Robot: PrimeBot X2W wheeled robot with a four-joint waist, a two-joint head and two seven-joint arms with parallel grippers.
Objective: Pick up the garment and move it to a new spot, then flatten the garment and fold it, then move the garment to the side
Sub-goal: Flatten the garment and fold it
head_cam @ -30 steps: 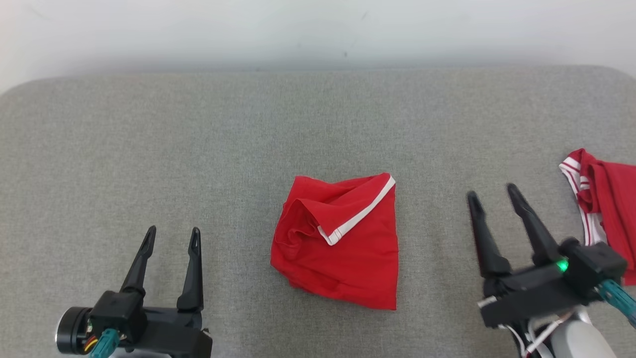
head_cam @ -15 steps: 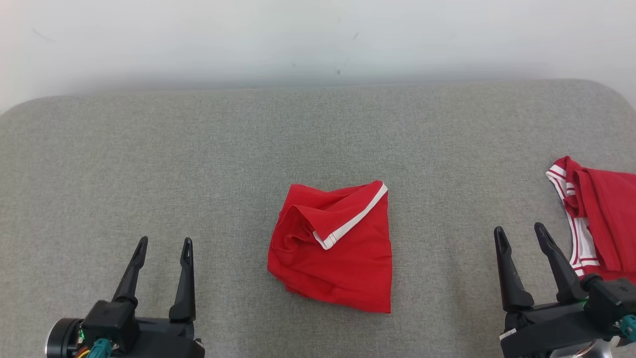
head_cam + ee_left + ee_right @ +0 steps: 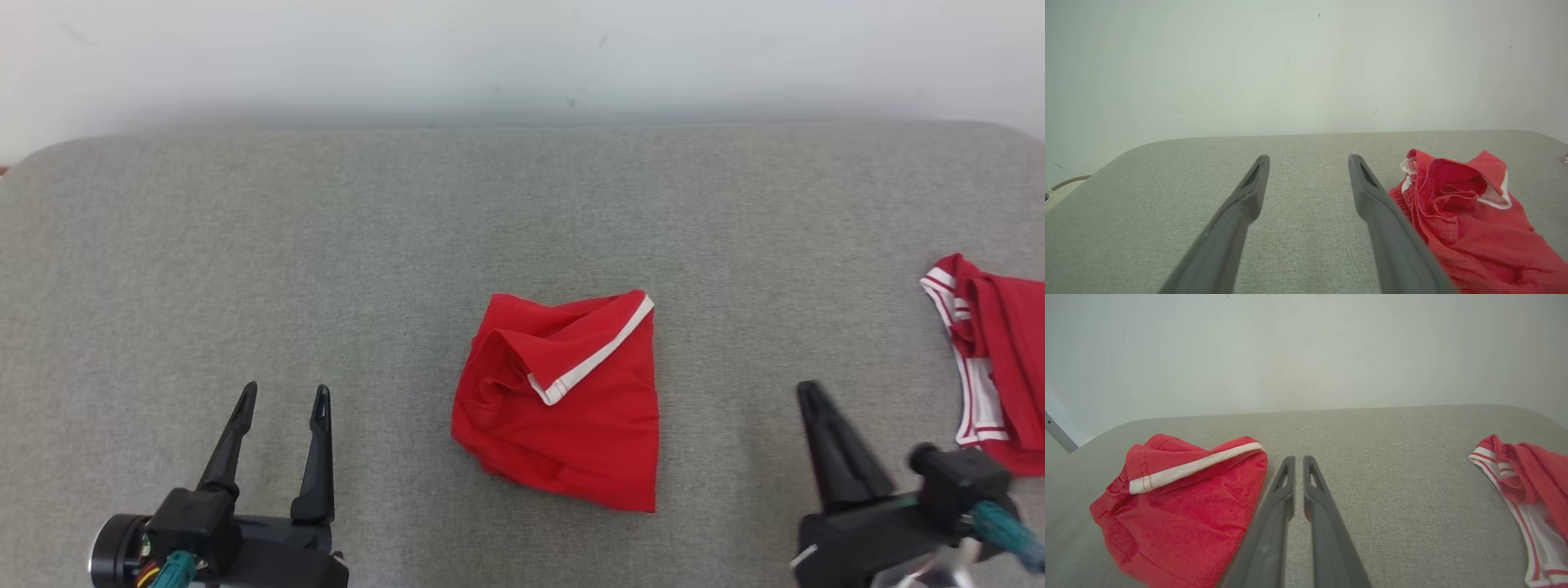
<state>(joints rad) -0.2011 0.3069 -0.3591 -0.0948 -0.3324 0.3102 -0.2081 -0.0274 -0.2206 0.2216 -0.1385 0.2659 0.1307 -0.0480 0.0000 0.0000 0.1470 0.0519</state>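
on gray pad (image 3: 245, 245) ctr lies red garment (image 3: 563, 416).

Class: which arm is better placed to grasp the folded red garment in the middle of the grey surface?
Probably left: the left gripper is open beside the garment, while the right gripper is shut.

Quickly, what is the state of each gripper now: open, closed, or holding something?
Left gripper: open, holding nothing.
Right gripper: jaws almost shut, nothing between them.
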